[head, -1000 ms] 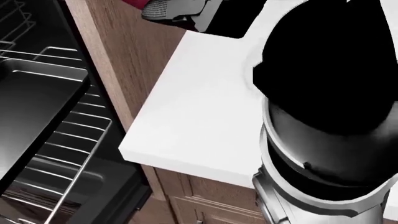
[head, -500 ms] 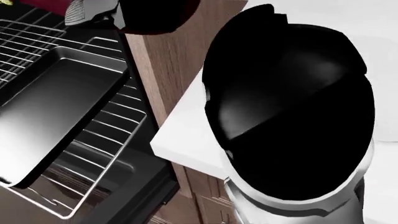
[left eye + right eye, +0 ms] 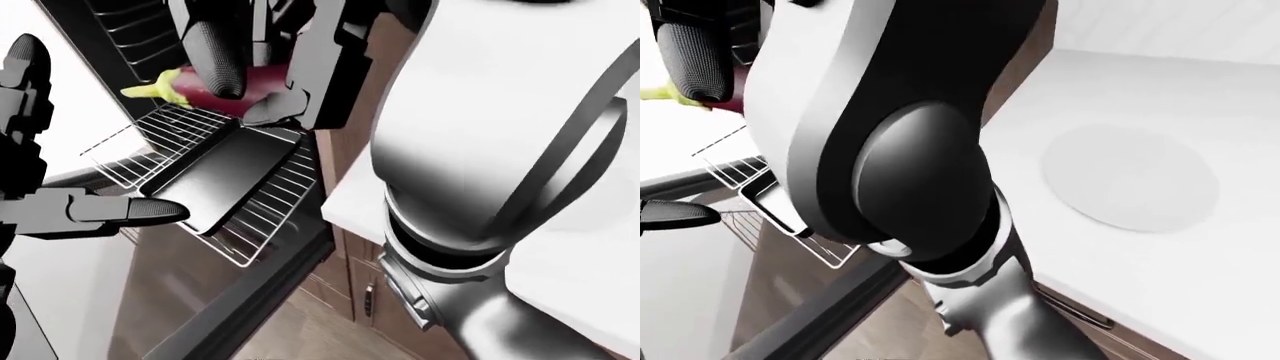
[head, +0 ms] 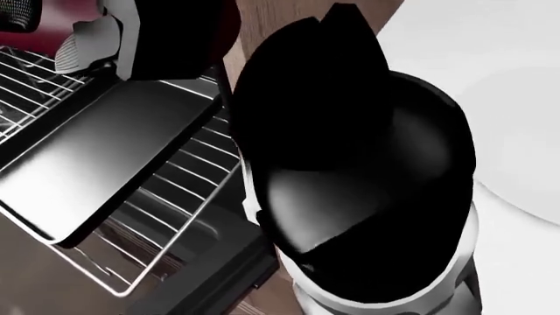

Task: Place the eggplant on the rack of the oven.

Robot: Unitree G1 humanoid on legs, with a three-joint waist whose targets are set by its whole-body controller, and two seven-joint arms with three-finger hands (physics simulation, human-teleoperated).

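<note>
The robot's right hand (image 3: 250, 67), dark grey with three thick fingers, grips a purple eggplant with a yellow-green stem (image 3: 200, 84) near the top of the left-eye view. The fingers wrap round the eggplant, which lies roughly level, stem pointing left. It is held just above the pulled-out wire oven rack (image 3: 262, 217), over the rack's far end; whether it touches the wires cannot be told. A flat dark metal baking tray (image 3: 225, 172) rests on the rack, below and a little right of the eggplant. The open black oven cavity (image 3: 120, 30) shows at the top left. The left hand (image 3: 60, 202) stands at the left edge of this view, fingers spread and holding nothing, one finger pointing right toward the tray's near corner. The right arm fills much of each view. A white worktop (image 3: 1160, 247) with a faint round plate (image 3: 1130, 176) lies to the right.
</note>
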